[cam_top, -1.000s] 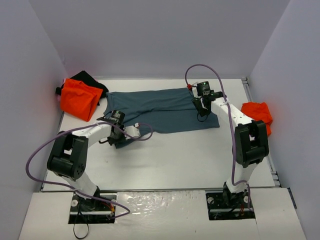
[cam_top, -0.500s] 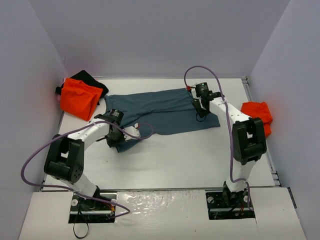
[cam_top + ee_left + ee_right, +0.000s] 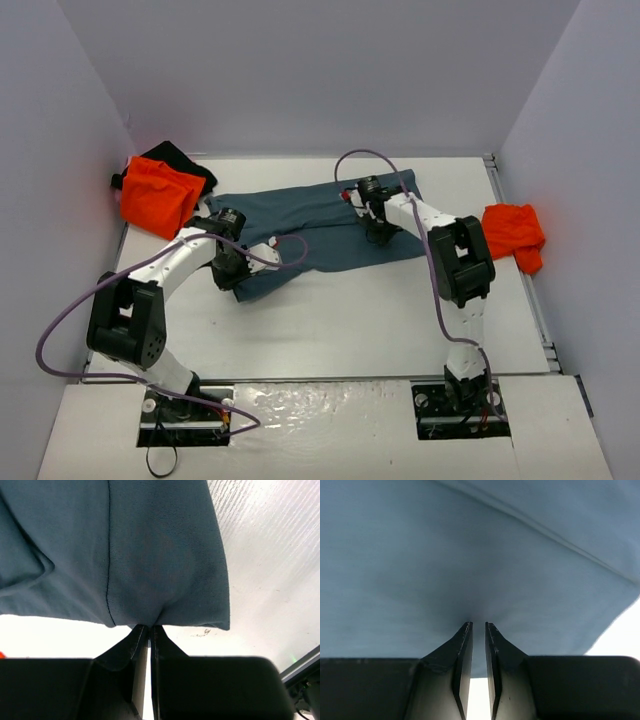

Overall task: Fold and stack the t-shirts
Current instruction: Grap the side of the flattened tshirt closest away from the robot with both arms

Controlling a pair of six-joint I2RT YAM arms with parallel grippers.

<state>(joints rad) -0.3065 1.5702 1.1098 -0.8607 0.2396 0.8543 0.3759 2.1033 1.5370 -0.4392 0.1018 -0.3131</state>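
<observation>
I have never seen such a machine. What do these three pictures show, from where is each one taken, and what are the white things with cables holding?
These are two white robot arms, fixed at the near edge of a table. The large picture is taken from above and behind them, so the left arm is on the left and the right arm on the right. The other two pictures come from small cameras on the wrists, so each arm's black fingers appear at the bottom.

On the table lies a spread slate-blue t-shirt. In the far left corner an orange t-shirt lies against a black t-shirt. A second orange t-shirt is at the right edge.

The left gripper is shut on an edge of the blue shirt. The right gripper pinches the same shirt, and the cloth puckers at its fingertips.
</observation>
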